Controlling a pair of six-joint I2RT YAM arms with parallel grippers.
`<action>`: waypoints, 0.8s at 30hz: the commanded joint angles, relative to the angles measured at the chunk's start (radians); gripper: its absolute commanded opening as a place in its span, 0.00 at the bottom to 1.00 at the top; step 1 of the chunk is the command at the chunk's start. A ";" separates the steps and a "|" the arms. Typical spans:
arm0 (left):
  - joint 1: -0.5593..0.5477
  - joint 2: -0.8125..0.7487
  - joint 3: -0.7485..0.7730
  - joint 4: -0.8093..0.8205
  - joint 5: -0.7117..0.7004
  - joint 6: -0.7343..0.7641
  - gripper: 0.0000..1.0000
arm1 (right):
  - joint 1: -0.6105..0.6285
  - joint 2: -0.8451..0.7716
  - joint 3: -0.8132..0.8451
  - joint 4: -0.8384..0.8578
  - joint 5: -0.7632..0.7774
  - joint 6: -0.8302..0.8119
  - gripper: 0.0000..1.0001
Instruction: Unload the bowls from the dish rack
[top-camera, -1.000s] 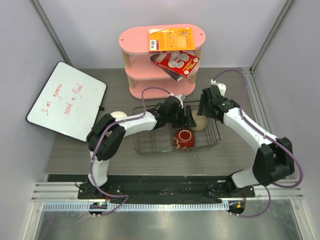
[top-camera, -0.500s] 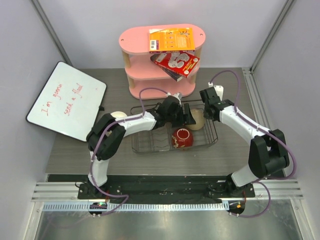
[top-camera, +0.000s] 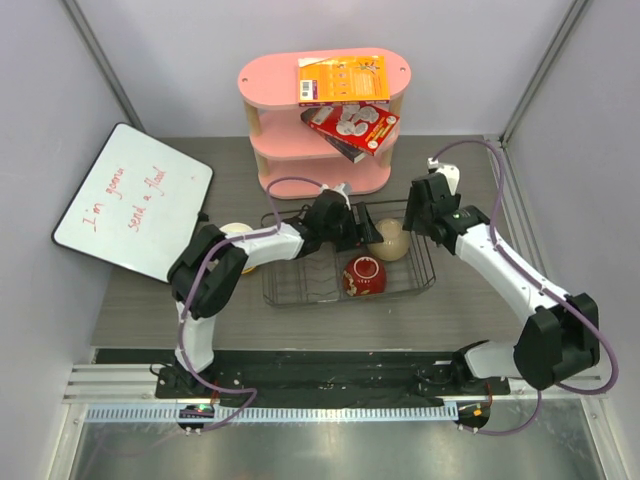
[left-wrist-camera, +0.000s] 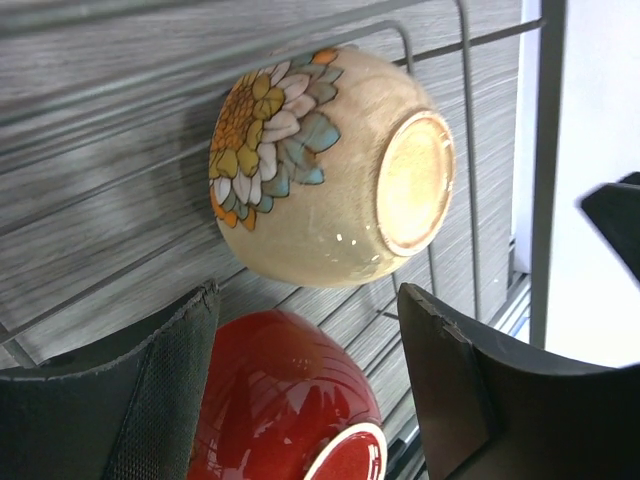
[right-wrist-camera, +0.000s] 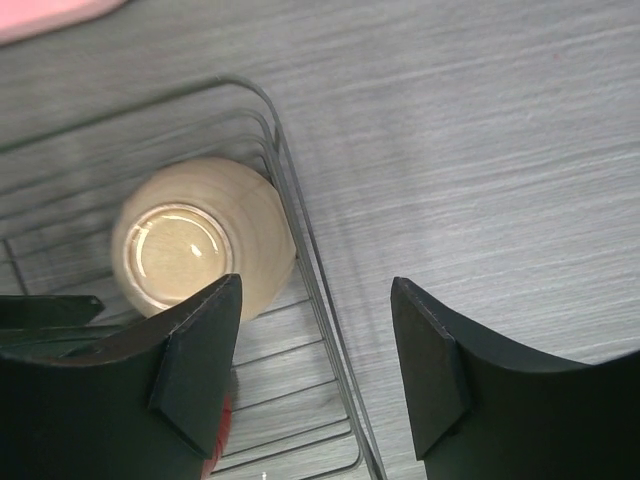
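Note:
The black wire dish rack (top-camera: 300, 290) stands mid-table. In it a beige bowl (top-camera: 393, 241) lies at the back right and a dark red bowl (top-camera: 366, 276) in front of it. In the left wrist view the beige bowl (left-wrist-camera: 320, 170) has a flower pattern and lies on its side, with the red bowl (left-wrist-camera: 285, 400) below it. My left gripper (top-camera: 364, 231) is open and empty just left of the beige bowl. My right gripper (top-camera: 418, 222) is open and empty above the rack's right wall (right-wrist-camera: 312, 275), beside the beige bowl (right-wrist-camera: 200, 245). The yellow-orange bowl is partly in view left of the rack.
The yellow-orange bowl (top-camera: 236, 231) sits on the table left of the rack, partly hidden by my left arm. A pink three-tier shelf (top-camera: 320, 120) with books stands behind the rack. A whiteboard (top-camera: 130, 200) lies at the far left.
My left gripper has drawn back to the left, uncovering more of the beige bowl. My right gripper has shifted slightly back and to the right. The rack has slid a little to the left.

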 joint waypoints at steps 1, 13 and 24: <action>0.018 -0.030 0.028 0.059 0.034 -0.041 0.72 | 0.005 -0.007 0.053 0.005 -0.013 -0.016 0.67; 0.028 0.078 0.017 0.186 0.080 -0.164 0.72 | 0.005 0.176 0.043 0.083 -0.062 -0.044 0.73; 0.028 0.075 0.030 -0.001 -0.049 -0.141 0.73 | 0.005 0.257 0.029 0.049 -0.066 -0.032 0.70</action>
